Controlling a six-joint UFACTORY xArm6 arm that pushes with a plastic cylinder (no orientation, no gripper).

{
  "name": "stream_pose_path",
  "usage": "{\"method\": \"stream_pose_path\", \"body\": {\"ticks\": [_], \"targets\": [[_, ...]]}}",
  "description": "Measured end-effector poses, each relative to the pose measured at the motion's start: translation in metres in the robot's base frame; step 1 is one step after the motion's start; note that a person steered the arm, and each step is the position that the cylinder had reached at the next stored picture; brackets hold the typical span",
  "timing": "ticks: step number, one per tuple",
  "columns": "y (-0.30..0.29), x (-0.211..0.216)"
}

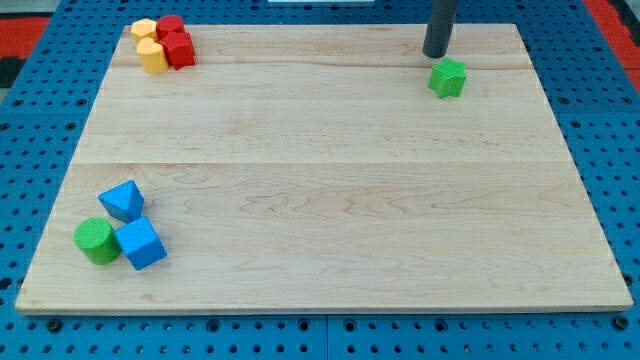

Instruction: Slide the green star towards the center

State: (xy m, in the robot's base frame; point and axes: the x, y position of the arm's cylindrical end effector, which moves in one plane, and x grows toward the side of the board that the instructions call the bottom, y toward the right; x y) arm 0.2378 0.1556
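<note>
Altogether: 2 yellow blocks (149, 44), 2 red (176, 42), 2 blue (132, 222), 2 green (271, 159).

The rod (440, 25) is running out past the view's top edge, so its upper length is going unseen; in the cluster at the top left, the yellow blocks (150, 45) and red blocks (176, 42) are crowding together, and their shapes are staying too small to tell.

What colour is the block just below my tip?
Green, the green star under my tip; camera view.
</note>
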Motion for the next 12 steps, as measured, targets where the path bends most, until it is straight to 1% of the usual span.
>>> {"method": "stream_pose_path", "body": {"ticks": [1,2,3,4,5,6,7,8,9,10,12], "targets": [[0.012,0.006],[0.012,0.029],[-0.006,0.06],[-0.009,0.079],[-0.017,0.113],[0.011,0.102],[0.026,0.104],[-0.028,0.135],[-0.031,0.151],[-0.019,0.14],[0.019,0.171]]}}
